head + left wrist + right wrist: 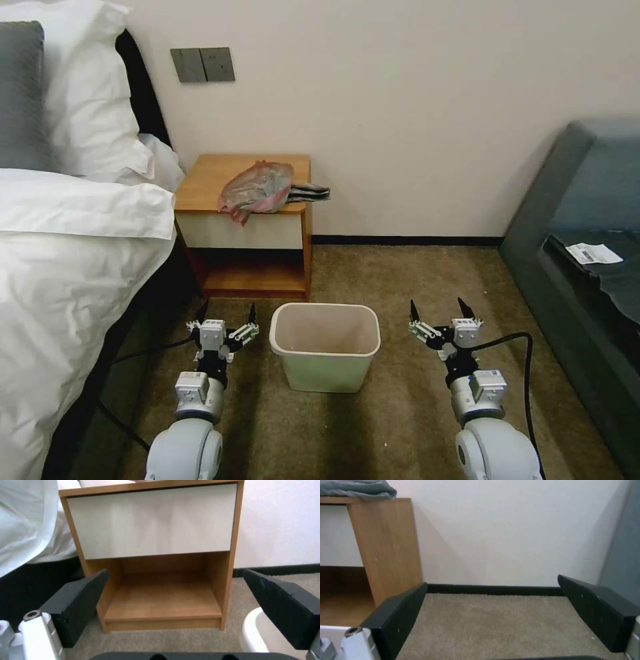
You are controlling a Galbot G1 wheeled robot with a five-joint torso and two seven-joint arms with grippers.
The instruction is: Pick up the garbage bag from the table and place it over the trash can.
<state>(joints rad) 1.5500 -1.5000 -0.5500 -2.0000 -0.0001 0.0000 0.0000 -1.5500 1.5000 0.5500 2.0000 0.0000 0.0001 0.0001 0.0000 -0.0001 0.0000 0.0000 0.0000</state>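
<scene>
Both tools spread wide, crumpled grey-pink garbage bag (257, 189) on table (207, 180)

The bag (257, 187) is thin crinkled plastic, grey and half clear, with a pink-red edge and a slight shine. The counter (207, 183) is smooth orange-brown wood with a satin finish; its drawer front (151, 521) is white, smooth and faintly streaked. The bin (325, 347) is cream plastic, smooth and matt, with a rolled rim. The carpet (400, 413) is short brown pile and looks rough. The bedding (73, 220) is white cloth, soft and matt. The wall (413, 100) is painted and matt. The fingers (78, 605) of the left hand are black and matt, and the wrist parts behind them look like pale metal and white plastic.
</scene>
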